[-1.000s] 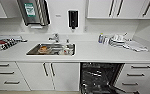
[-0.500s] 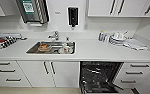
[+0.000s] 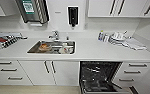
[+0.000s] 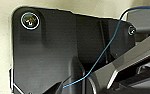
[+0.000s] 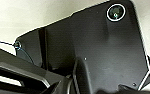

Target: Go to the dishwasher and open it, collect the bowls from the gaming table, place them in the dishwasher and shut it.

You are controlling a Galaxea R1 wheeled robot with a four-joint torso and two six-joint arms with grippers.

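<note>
The dishwasher (image 3: 99, 76) is seen open under the white counter (image 3: 91, 51), at its right part, dark interior and wire racks exposed. White drawers (image 3: 131, 72) are set just beside it. A sink (image 3: 52, 47) holding dishes is sunk in the counter to its left. White dishes (image 3: 118, 37) are stacked above it. Neither pincer's state can be told.

head: high, facing counter (image 3: 91, 51) | wrists: close, facing floor
</note>
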